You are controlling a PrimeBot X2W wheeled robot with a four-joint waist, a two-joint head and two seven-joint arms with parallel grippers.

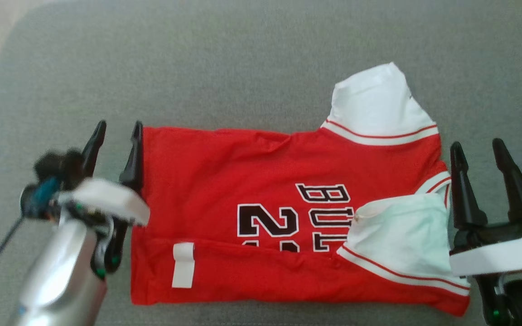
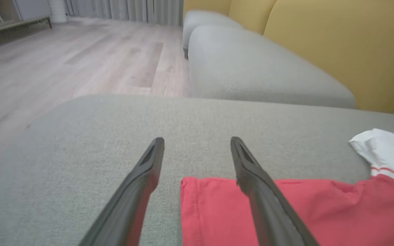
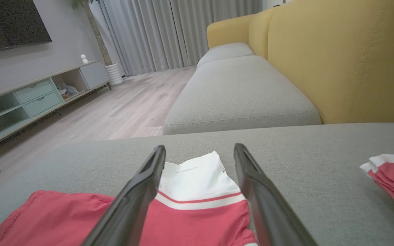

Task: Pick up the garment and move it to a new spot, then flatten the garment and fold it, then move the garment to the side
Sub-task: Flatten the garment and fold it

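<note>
Open run: bare grey cushion ahead of both sets of fingers and outboard of the left, so you can pass there; outboard of the right, past a bare strip, lies another red garment. Left fingers stand spread wide, the outer over bare cushion, the inner at the hem edge of the red jersey. Right fingers are spread just beside the jersey's collar end. In the wrist view its white sleeve shows between them, ahead. Past the cushion's far edge you meet a second seat cushion and a yellow backrest.
</note>
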